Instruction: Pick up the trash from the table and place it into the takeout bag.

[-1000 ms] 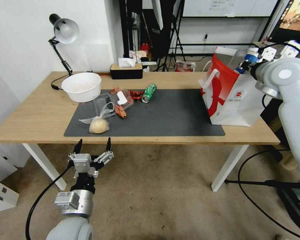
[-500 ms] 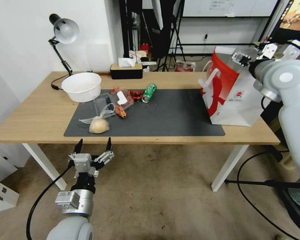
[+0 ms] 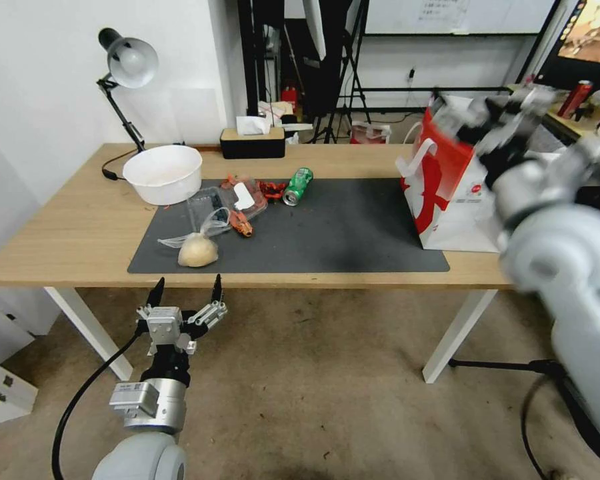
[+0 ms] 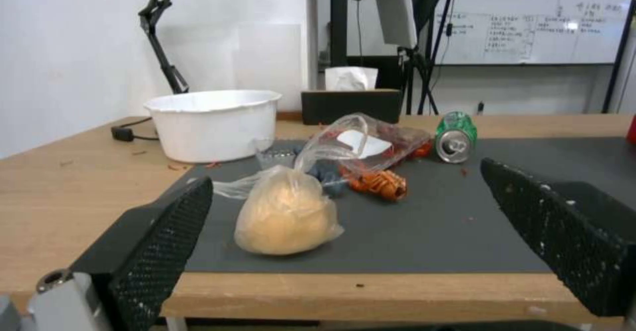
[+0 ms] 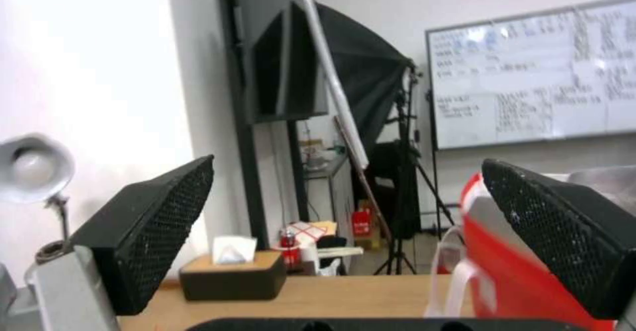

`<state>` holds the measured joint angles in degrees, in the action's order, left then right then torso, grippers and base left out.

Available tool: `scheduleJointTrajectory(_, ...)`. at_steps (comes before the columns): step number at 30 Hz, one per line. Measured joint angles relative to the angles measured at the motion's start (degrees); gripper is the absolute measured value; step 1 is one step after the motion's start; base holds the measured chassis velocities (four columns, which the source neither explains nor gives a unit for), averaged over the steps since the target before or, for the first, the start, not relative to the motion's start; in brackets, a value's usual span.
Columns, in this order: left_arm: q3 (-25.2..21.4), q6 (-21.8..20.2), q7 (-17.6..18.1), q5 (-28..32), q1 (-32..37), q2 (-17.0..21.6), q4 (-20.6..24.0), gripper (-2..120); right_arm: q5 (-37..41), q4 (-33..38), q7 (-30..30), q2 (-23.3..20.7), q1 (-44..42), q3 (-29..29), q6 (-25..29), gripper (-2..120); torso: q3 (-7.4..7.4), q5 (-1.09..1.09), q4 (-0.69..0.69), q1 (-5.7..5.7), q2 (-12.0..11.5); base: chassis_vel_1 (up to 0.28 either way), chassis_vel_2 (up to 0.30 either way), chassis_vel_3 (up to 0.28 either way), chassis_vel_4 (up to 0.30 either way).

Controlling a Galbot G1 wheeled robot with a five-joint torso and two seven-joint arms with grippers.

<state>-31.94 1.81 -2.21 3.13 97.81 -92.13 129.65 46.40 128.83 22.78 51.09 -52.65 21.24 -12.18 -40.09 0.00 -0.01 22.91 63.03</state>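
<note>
The left gripper [image 3: 187,288], fingers apart and empty, is held above table height in front of the near [image 3: 60,233] edge, with the bagged bun [image 4: 286,217] at 12 o'clock on the dark mat [image 3: 353,233]. The film looks thin and slippery and the bun soft, so the knotted neck is probably the best hold. The right gripper [image 5: 345,241], fingers apart, is beside the stiff paper takeout bag [image 3: 460,207]; the crushable green can [image 3: 298,185] lies at 1 o'clock of the bun.

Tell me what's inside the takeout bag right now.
Nothing can be confirmed. The takeout bag stands on the table, but its walls and the right pincer above its mouth cover the interior.
</note>
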Motion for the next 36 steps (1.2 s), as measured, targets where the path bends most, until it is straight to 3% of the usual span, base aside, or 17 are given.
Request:
scheduleJointTrajectory(1, 0.0, 0.0, 0.0, 0.0, 0.0, 0.0, 0.0, 100, -4.8, 0.6, -2.1, 0.9, -3.5, -0.3, 3.0, 100, 0.0, 0.0, 0.0, 0.0, 0.0, 0.0, 0.0, 0.0, 0.0)
scheduleJointTrajectory(2, 0.0, 0.0, 0.0, 0.0, 0.0, 0.0, 0.0, 100, -4.8, 0.6, -2.1, 0.9, -3.5, -0.3, 3.0, 100, 0.0, 0.0, 0.0, 0.0, 0.0, 0.0, 0.0, 0.0, 0.0)
scheduleJointTrajectory(7, 0.0, 0.2, -0.1, 0.0, 0.1, 0.0, -0.3, 100, -17.4, 0.5, -7.7, 3.8, -13.8, -1.0, 13.3, 100, -0.01, -0.01, 0.01, 0.0, 0.0, 0.0, 0.0, 0.0, 0.0)
scheduleJointTrajectory(13, -0.1, 0.4, -0.1, 0.0, 0.0, 0.0, -0.7, 100, -31.1, -1.9, -8.0, 8.6, -26.3, -1.5, 22.5, 100, -0.01, 0.0, 0.0, 0.0, 0.0, 0.0, 0.0, 0.0, 0.0)
scheduleJointTrajectory(17, -0.1, 0.4, -0.1, 0.0, -0.1, 0.0, -1.0, 100, -36.0, -4.1, -6.9, 11.3, -32.3, -1.8, 25.8, 100, -0.01, -0.01, 0.01, 0.0, 0.0, 0.0, 0.0, 0.0, 0.0)
scheduleJointTrajectory(23, -0.1, 0.6, 0.0, 0.0, -0.2, 0.0, -1.1, 100, -38.5, -7.5, -5.6, 13.7, -36.6, -2.1, 28.9, 100, -0.01, 0.01, 0.0, 0.0, 0.0, 0.0, 0.0, 0.0, 0.0)
scheduleJointTrajectory(36, 0.0, 0.9, 0.0, 0.0, 0.2, 0.0, -1.1, 100, -36.8, -9.3, -4.9, 14.5, -37.1, -2.5, 28.7, 100, -0.02, 0.0, 0.01, 0.0, 0.0, 0.0, 0.0, 0.0, 0.0)
